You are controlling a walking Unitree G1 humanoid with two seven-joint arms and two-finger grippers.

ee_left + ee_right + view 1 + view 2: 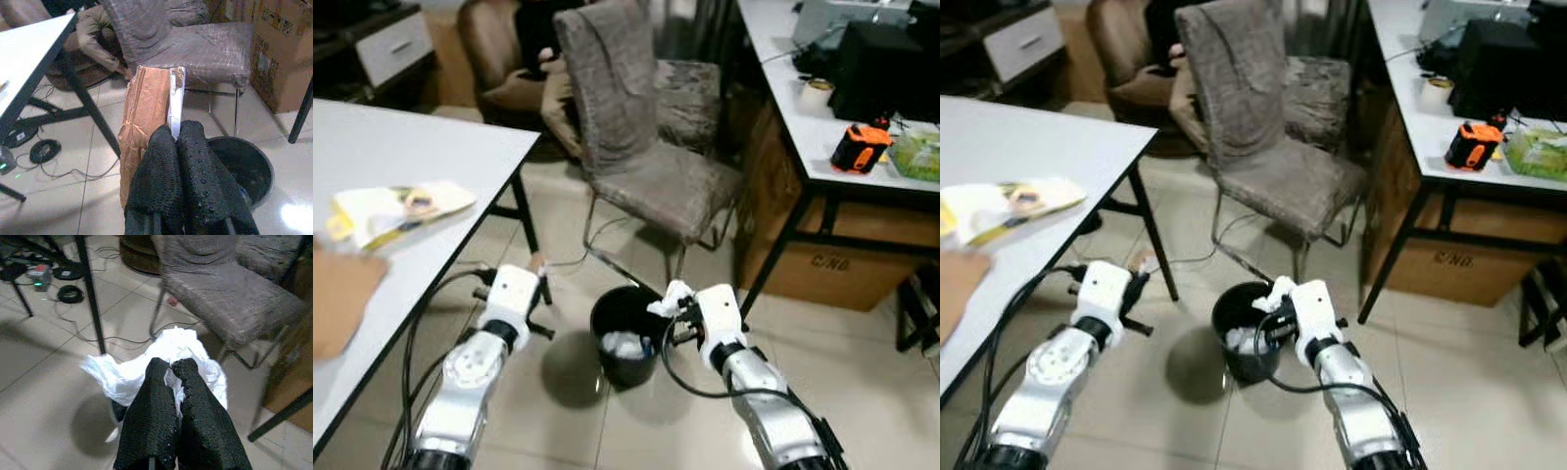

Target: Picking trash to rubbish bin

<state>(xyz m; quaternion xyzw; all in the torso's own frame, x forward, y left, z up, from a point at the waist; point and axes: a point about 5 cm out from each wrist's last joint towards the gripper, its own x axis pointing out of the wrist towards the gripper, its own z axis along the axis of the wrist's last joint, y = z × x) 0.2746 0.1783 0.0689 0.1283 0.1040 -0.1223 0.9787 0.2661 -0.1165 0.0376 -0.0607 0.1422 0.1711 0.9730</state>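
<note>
A crumpled white tissue (161, 360) is held pinched between the closed fingers of the right gripper (683, 311), and this gripper is placed at the 3 o'clock edge of the black rubbish bin (625, 333), so the opening is found just at 9 o'clock from the fingertips and a little below. It is judged that only a short move toward 9 o'clock is needed before the tissue can be released; some white trash (625, 344) is already seen inside the bin. A flat brown paper piece (145, 127) is gripped by the left gripper (530, 277), its long axis standing along the fingers, and the bin lies at 3 o'clock from it, a little apart, so the right arm is the nearer one. Open tiled floor is left between the two arms. Farther, at 12 o'clock, the metal legs of a grey chair (646, 147) stand near the bin, and the table leg (530, 235) stands just beside the left gripper.
</note>
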